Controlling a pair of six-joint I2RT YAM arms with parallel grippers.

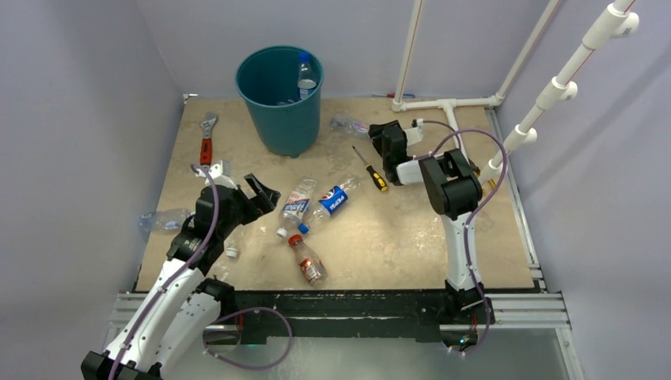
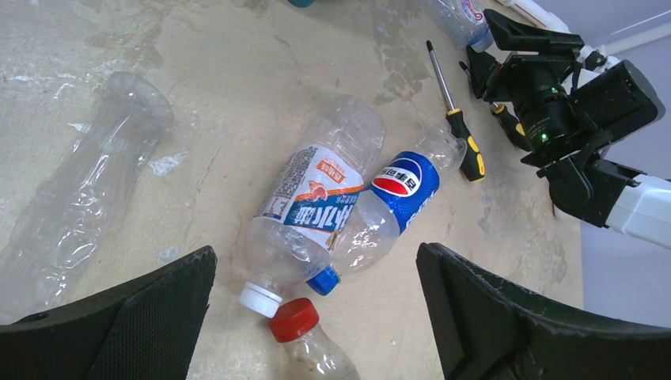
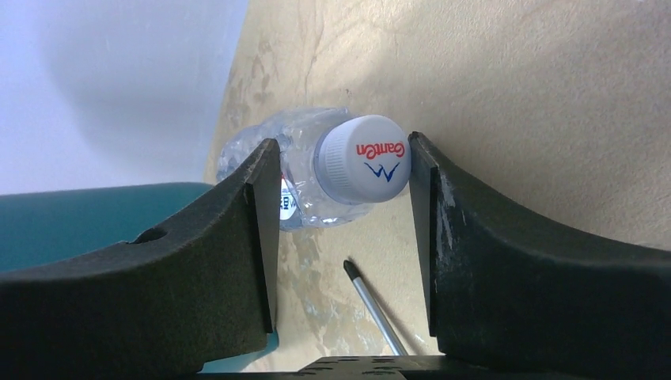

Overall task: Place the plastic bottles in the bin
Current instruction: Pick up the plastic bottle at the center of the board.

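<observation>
R claw [image 3: 344, 178] jaws apart, straddling round white cap [image 3: 364, 158] of crumpled clear bottle [image 3: 245, 150] lying beside tapered teal bin [image 1: 281, 119]; L claw [image 2: 316, 253] wide apart above glossy crushed labelled bottles [image 2: 312, 198]

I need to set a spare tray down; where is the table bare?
Widest bare patch: near right, between the red-labelled bottle and the right arm. A narrower strip lies between the wrench and the bin. Crowded: centre-left, where the Pepsi bottle and white-capped bottle lie by the left gripper, and around the screwdriver.
</observation>
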